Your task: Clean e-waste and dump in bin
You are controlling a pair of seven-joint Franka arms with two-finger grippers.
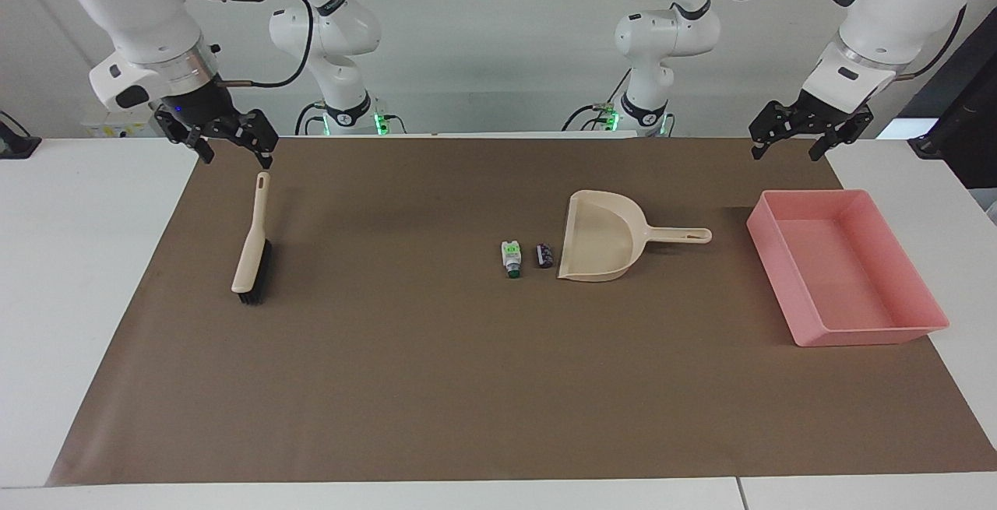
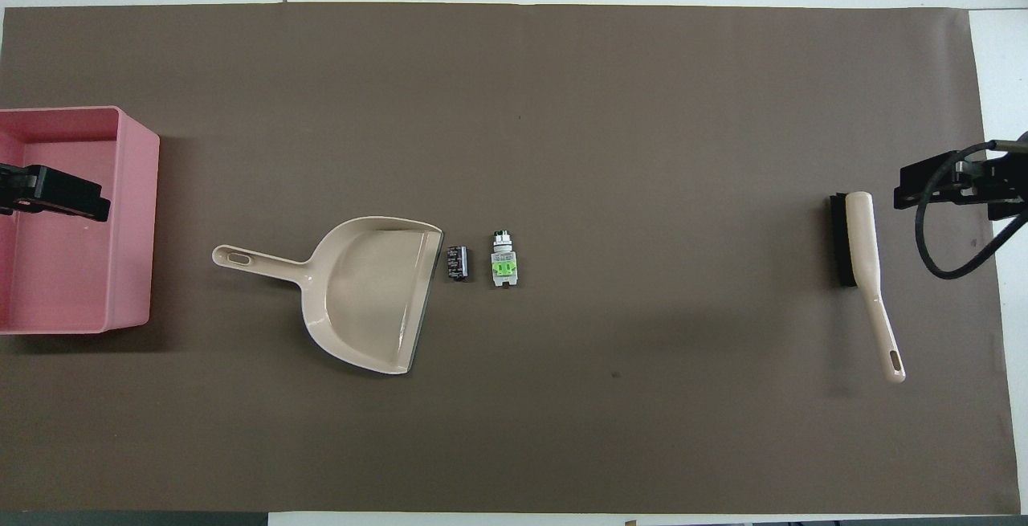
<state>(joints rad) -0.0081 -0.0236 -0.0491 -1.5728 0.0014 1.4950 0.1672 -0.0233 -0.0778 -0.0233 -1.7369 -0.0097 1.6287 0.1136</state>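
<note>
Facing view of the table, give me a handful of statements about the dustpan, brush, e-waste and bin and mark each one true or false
1. The bin holds both pieces of e-waste. False: it is empty; the pieces lie on the mat.
2. The black piece lies between the dustpan and the white piece. True.
3. The right pincer grips the brush. False: it hangs open above the handle's end.
4. The dustpan's handle points toward the bin. True.
5. The left pincer holds the dustpan. False: it hangs open and empty, apart from the dustpan.
</note>
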